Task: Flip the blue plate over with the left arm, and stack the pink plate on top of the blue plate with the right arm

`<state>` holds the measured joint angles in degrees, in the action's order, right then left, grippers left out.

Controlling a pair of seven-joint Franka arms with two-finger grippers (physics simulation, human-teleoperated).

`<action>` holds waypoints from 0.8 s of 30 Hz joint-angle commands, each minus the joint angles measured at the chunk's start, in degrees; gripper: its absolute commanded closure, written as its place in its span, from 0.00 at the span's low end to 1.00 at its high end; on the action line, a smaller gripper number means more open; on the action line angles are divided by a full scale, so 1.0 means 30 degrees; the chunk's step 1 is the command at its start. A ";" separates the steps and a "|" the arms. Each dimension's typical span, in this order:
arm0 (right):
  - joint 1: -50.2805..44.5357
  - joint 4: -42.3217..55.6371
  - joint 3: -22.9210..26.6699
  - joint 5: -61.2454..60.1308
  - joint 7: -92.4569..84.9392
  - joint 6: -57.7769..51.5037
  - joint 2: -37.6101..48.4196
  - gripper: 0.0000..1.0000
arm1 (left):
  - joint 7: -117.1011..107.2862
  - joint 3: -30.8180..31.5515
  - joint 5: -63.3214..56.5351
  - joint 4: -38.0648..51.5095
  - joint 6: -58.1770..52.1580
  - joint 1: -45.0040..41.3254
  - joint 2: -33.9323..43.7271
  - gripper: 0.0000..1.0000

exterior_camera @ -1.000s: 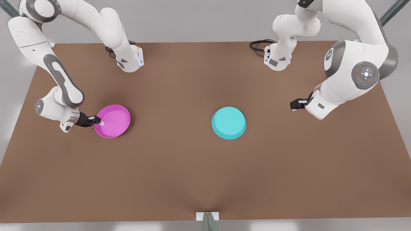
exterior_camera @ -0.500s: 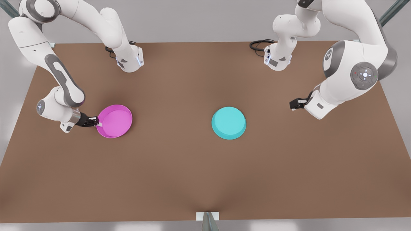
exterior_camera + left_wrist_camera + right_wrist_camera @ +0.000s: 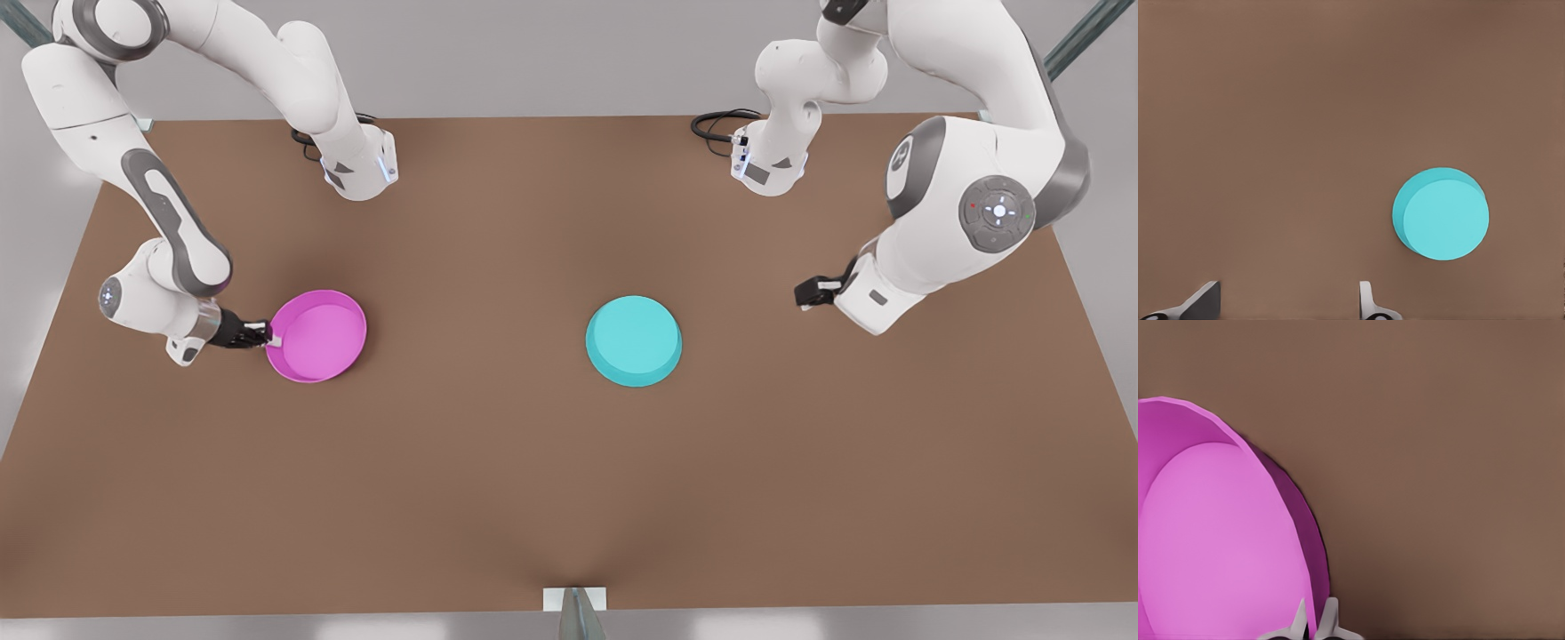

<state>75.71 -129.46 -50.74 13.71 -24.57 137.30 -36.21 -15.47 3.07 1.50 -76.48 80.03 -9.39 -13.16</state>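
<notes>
The right wrist view cuts off the pink plate (image 3: pixel 1218 540) at the frame edges, so only part of its rim and inner floor is visible; the gripper body is out of frame, and just two pale fingertips (image 3: pixel 1328 621) show. In the left wrist view, the left gripper (image 3: pixel 1288 303) appears only as two finger ends at the frame edge. In the front view this gripper (image 3: pixel 805 293) is small and partly masked by the wrist of the left arm (image 3: pixel 965 213), so its fingers cannot be made out there.

Right gripper (image 3: pixel 269 336): fingers pinched together on the rim of the pink plate (image 3: pixel 318 336), one inside the wall and one outside, at the edge facing the front view's left. The plate is open side up, at the front view's left part of the brown table (image 3: pixel 498 462). Whether it rests flat or is raised slightly cannot be told. The right arm (image 3: pixel 164 222) reaches down to it from the far left corner.

Left gripper: fingers set well apart, holding nothing, touching nothing, positioned above the table and well apart from the blue plate (image 3: pixel 634 341).

The blue plate (image 3: pixel 1441 213) lies upside down, flat base upward, right of the table's centre in the front view, well apart from the pink plate.
</notes>
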 commanded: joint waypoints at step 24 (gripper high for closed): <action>-0.1654 0.0351 -0.2159 -0.5125 0.1921 -0.1909 0.2519 0.79 | 0.0000 0.0001 -0.0059 0.0004 0.0013 0.0026 0.0052 0.00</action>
<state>69.75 -128.32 -57.23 -3.11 -19.07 131.56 -28.32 -15.47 3.08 1.37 -76.47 79.98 -9.25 -13.09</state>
